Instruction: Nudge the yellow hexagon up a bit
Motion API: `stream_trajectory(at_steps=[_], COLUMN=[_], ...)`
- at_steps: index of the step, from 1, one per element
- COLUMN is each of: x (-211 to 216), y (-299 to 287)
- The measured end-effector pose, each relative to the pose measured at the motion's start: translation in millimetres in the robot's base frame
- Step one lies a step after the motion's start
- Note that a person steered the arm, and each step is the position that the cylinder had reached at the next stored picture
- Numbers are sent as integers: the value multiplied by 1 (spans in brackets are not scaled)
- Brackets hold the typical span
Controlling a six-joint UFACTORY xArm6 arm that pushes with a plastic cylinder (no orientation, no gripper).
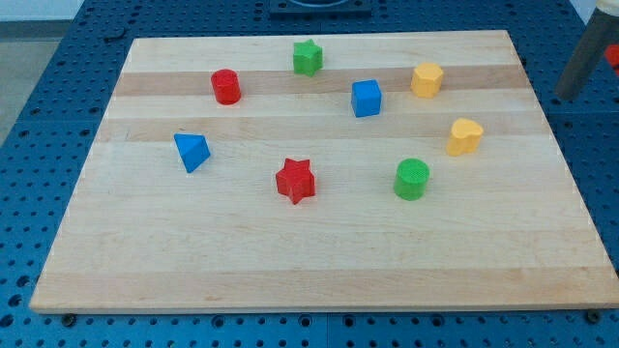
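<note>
Your small yellow hexagon block [427, 79] is sitting just right of the blue cube [366, 98]. No hand here, rod tip [564, 98] is waiting off-board; you're wanting it under the hexagon, pushing gently.

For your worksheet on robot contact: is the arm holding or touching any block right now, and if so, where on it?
Nothing is held. The rod is off the board at the view's right edge; my tip shows. The yellow hexagon sits untouched.

No readable text, label, brand, number or sign shows on anything here.
</note>
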State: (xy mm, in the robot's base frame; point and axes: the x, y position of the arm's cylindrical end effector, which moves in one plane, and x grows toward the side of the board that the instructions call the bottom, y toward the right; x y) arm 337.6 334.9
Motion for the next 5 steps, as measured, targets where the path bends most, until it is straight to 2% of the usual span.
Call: stream_trajectory(at_steps=[1,2,5], x=[0,0,-5], y=[-3,-31,-143])
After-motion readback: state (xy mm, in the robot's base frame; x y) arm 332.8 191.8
